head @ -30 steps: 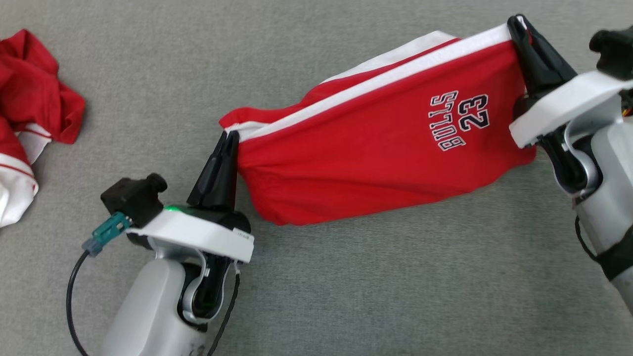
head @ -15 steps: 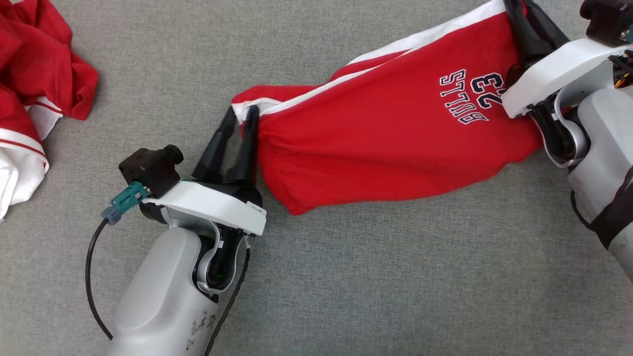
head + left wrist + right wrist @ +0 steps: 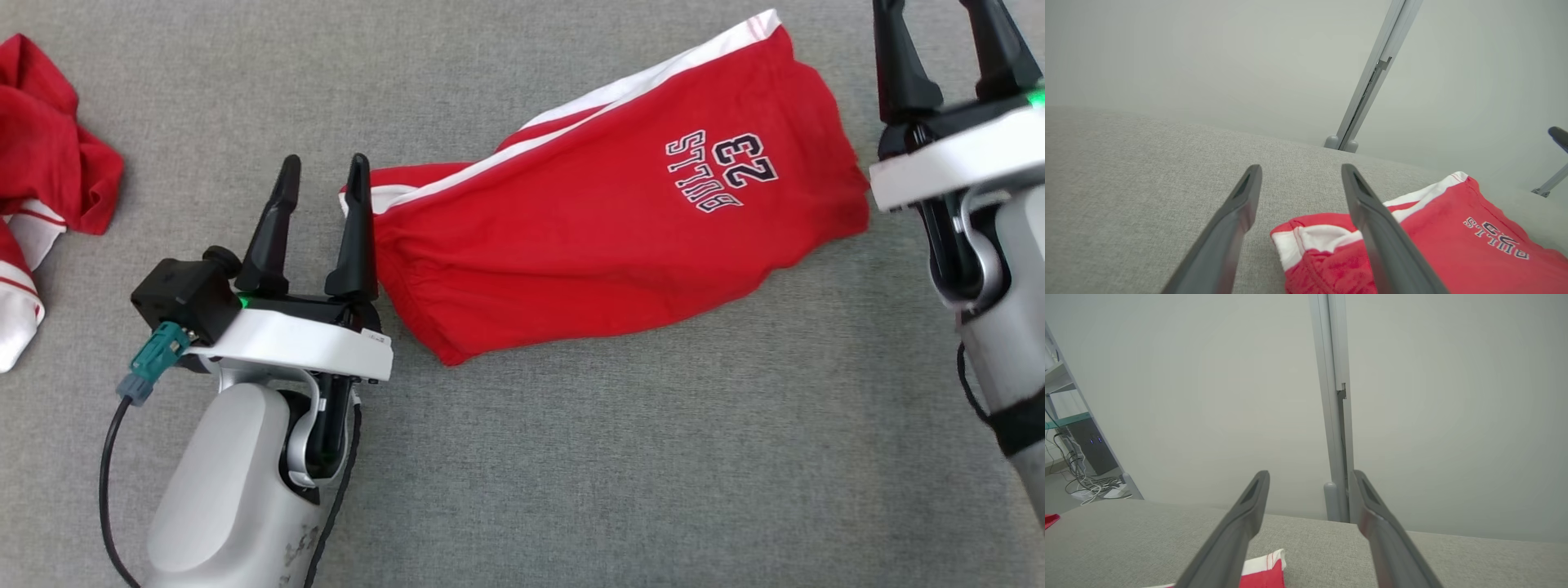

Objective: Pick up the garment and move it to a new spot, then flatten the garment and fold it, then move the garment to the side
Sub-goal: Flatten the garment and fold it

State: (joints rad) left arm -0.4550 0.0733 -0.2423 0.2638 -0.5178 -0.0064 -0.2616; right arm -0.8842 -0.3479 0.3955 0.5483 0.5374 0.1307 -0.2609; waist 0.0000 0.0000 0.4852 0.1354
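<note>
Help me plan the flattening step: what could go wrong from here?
The red shorts lie skewed, their white-trimmed end bunched beside the open left tool; pulling away might drag cloth. Folding now would likely set wrinkles. The crumpled red garment far left could be grabbed instead.

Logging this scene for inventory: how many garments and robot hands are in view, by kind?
Red-and-white garments: 2 (red white-striped garment printed BULLS 23; crumpled red-and-white garment, far left)
Dark two-fingered robot hands: 2 (left hand; right hand)
Total: 4

On the grey surface point(image 3: 571, 457), far left, a crumpled red-and-white cloth point(image 3: 49, 163) — pale wall point(image 3: 1167, 396) behind.
</note>
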